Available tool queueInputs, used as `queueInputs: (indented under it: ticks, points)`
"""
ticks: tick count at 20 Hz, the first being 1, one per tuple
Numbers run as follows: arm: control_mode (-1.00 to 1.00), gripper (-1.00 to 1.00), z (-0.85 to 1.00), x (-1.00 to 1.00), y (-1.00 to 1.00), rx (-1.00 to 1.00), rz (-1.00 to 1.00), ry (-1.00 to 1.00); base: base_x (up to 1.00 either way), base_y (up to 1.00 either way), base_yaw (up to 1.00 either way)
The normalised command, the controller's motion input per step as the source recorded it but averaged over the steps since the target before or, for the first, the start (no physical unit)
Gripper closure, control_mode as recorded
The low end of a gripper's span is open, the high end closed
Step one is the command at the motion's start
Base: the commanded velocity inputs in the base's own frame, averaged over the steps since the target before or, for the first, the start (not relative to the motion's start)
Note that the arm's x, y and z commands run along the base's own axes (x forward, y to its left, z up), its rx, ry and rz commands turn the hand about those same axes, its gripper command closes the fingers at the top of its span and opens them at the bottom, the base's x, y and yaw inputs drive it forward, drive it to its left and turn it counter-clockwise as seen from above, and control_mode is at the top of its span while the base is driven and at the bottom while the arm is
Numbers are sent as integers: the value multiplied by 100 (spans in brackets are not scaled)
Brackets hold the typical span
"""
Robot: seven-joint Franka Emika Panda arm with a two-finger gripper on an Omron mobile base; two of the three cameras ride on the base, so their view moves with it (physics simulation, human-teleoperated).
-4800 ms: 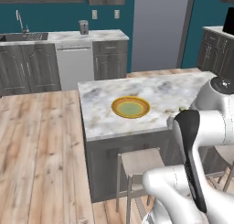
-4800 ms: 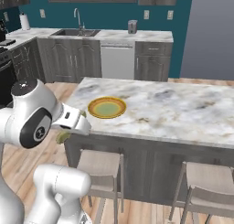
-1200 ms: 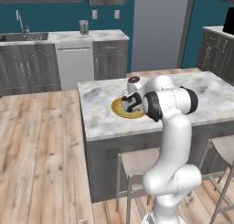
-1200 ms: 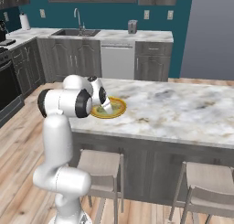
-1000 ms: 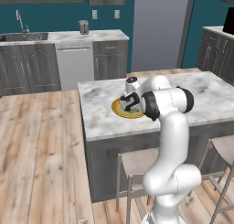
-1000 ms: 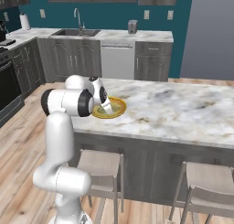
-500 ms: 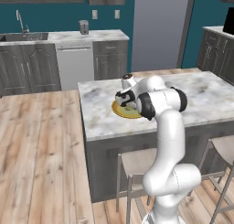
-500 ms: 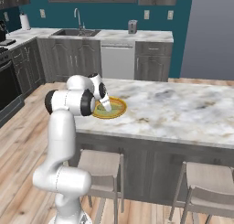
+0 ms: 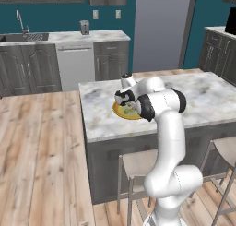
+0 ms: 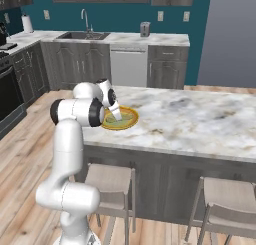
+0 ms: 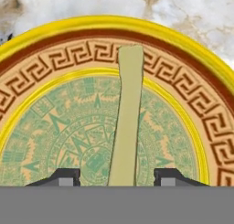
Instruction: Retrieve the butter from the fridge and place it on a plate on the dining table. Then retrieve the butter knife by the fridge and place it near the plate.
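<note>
Left fingertip [image 11: 65, 176] and right fingertip [image 11: 169, 176] of the gripper [image 11: 117, 177] stand apart, clear of the butter [image 11: 126, 122], which lies across the plate [image 11: 41, 58] on the dining table [image 10: 200, 119]: apparently the release.

pale olive butter [image 11: 127, 122] — yellow-rimmed plate [image 11: 192, 58], brown key-pattern band, green centre

No readable text, labels or numbers; plate [image 11: 55, 58] carries only ornamental key pattern and central sun design
</note>
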Motion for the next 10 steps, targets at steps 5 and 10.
queueInputs:
  ticks: [5,10]
  points:
    - [-100,-100,0,1,0,0,0,0,0,0,0]
    - [-100,-100,40,0,-13,1,-3,18,0,0,0]
